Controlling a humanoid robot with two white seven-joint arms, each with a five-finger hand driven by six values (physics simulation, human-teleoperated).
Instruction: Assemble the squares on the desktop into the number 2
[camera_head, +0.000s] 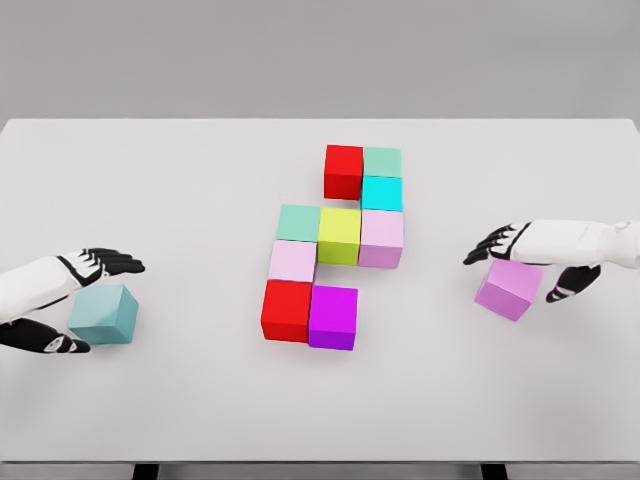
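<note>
Head view: block figure (335, 250) runs lengthwise away from the robot.

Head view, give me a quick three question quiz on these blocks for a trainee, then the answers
1. True or false: the right hand is on a purple cube that already touches the assembled figure.
2. Which block lies between the left hand's thumb and fingers? A) red cube B) teal cube C) yellow-green cube
3. Fill in: the figure's bottom row is a red cube beside a ___ cube.

Key
1. False; that cube sits apart, to the right of the figure on the white table.
2. B.
3. Magenta. The yellow-green cube sits in the middle row instead.
</note>
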